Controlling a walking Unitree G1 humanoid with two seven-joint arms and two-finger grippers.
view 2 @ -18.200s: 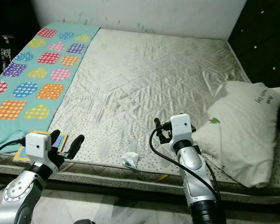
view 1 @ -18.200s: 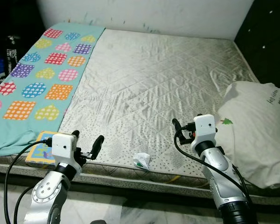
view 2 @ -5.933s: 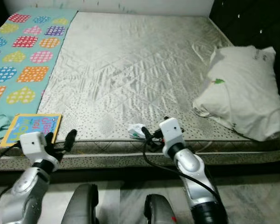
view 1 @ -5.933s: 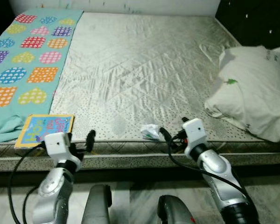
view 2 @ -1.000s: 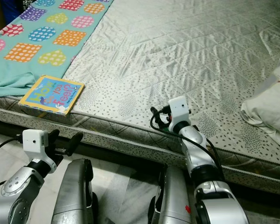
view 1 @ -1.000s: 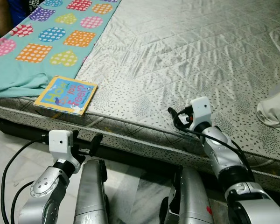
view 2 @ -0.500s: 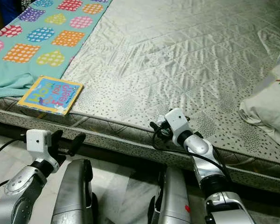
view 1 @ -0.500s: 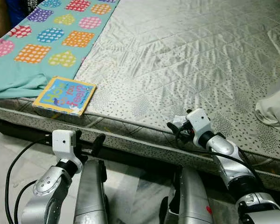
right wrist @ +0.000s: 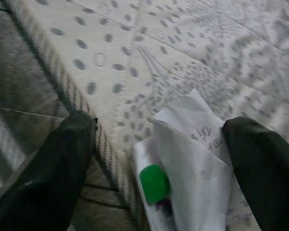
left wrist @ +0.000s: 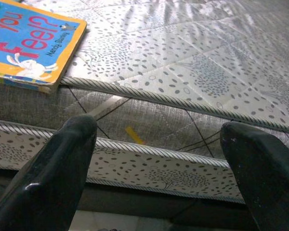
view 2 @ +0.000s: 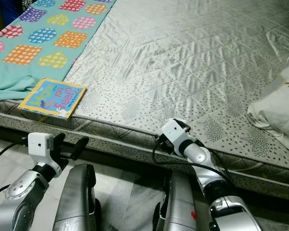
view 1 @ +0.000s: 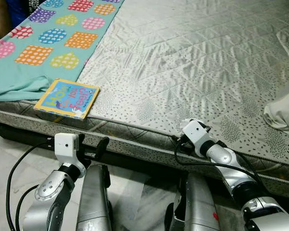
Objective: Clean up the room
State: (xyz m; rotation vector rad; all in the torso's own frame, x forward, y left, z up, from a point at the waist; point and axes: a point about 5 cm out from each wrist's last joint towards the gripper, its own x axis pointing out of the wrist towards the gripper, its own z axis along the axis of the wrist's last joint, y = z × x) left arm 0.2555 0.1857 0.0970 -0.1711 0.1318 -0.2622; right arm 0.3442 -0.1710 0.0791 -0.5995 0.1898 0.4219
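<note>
My right end effector (right wrist: 154, 159) sits spread around the crumpled paper scrap (right wrist: 192, 159) at the mattress (view 1: 192, 62) edge — light, soft, crushable — so I'd pinch its bunched middle.

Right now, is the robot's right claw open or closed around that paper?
Open. In the right wrist view the right gripper has its two black fingers spread wide, with the crumpled paper lying between them on the mattress edge.

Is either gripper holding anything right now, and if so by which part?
Nothing is held. The right gripper is open with the crumpled paper scrap lying between its fingers at the mattress edge, ungripped. The left gripper is open before the mattress side.
</note>
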